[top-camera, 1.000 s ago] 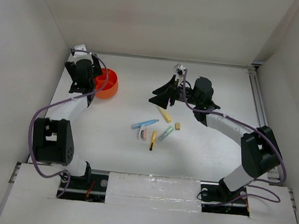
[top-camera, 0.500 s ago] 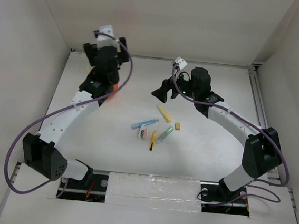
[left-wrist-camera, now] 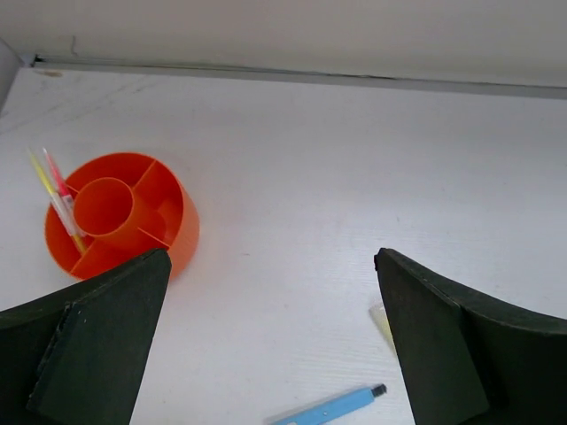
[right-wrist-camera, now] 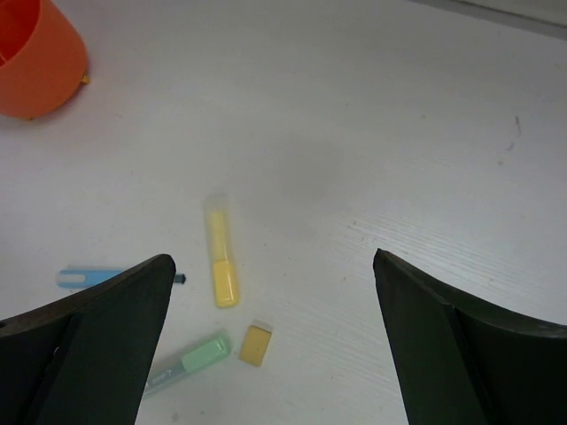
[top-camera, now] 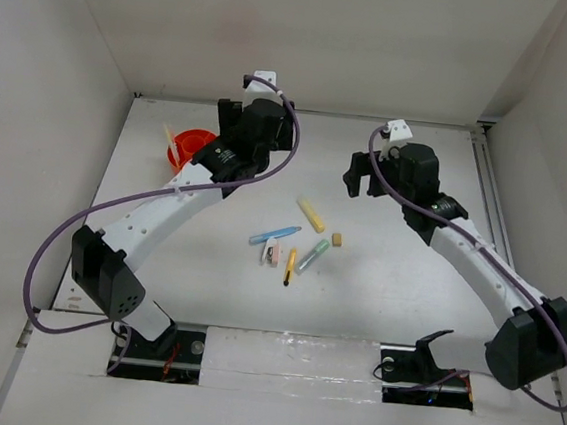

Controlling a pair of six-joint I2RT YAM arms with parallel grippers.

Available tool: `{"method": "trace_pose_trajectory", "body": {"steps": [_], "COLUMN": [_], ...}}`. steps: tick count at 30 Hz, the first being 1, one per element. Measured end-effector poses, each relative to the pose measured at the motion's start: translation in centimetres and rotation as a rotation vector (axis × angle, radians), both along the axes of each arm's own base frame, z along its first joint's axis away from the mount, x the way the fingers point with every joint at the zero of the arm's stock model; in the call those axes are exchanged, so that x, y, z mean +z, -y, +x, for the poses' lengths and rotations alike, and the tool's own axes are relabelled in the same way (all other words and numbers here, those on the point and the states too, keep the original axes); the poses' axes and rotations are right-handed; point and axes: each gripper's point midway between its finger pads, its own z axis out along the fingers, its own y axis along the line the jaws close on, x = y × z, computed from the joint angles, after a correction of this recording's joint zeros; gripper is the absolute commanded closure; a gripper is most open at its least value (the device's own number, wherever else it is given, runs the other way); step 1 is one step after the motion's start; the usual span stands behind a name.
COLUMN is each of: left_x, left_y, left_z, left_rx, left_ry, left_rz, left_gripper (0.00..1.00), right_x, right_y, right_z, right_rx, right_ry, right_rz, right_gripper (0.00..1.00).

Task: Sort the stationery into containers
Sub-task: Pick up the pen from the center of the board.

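Observation:
The orange tub [top-camera: 206,141] stands at the back left, with thin pink and yellow pens [top-camera: 171,142] leaning in a side compartment. It also shows in the left wrist view [left-wrist-camera: 182,235] with those pens [left-wrist-camera: 55,190]. Mid-table lie a yellow highlighter [top-camera: 310,215], tan eraser [top-camera: 337,240], blue pen [top-camera: 274,234], white-pink eraser [top-camera: 271,255], pale green marker [top-camera: 314,254] and yellow pencil [top-camera: 289,266]. My left gripper [top-camera: 239,128] [left-wrist-camera: 271,257] is open and empty, raised right of the tub. My right gripper [top-camera: 364,178] [right-wrist-camera: 274,258] is open and empty, raised above and behind the highlighter [right-wrist-camera: 220,261] and tan eraser [right-wrist-camera: 255,344].
White walls close in the table on the left, back and right. A metal rail [top-camera: 485,187] runs along the right edge. The blue pen [left-wrist-camera: 332,407] lies below the left gripper; the tub's side [right-wrist-camera: 40,75] shows far left in the right wrist view.
My left arm swung right, away from the tub, and rose, uncovering the pens in it. My right gripper moved right and back from the highlighter.

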Motion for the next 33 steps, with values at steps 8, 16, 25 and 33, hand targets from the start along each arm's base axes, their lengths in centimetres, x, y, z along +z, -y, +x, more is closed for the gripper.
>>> {"method": "trace_pose_trajectory", "body": {"steps": [8,16,25,33], "left_x": [-0.5,-3.9,-0.8,0.2], "left_y": [1.0,-1.0,-1.6,-2.3], "left_z": [-0.9,-1.1,-3.8,-4.6], "left_rx": [-0.017,0.031,0.016,0.026], "left_ry": [-0.095,-0.215,-0.159,-0.125], "left_rz": [-0.196,-0.335,-0.428,-0.468], "left_gripper": [0.0,0.0,0.0,0.0], "right_x": [-1.6,-12.2,-16.2,-19.1], "right_y": [0.0,-4.6,-6.3,-7.1], "right_z": [-0.9,-2.1,-0.4,-0.6], "right_rx": [0.021,0.125,0.116,0.114], "right_ry": [-0.039,-0.281,-0.343,-0.387], "right_rz": [-0.071,-0.269,-0.348,-0.407], "right_gripper": [0.0,0.06,0.14,0.29]}}
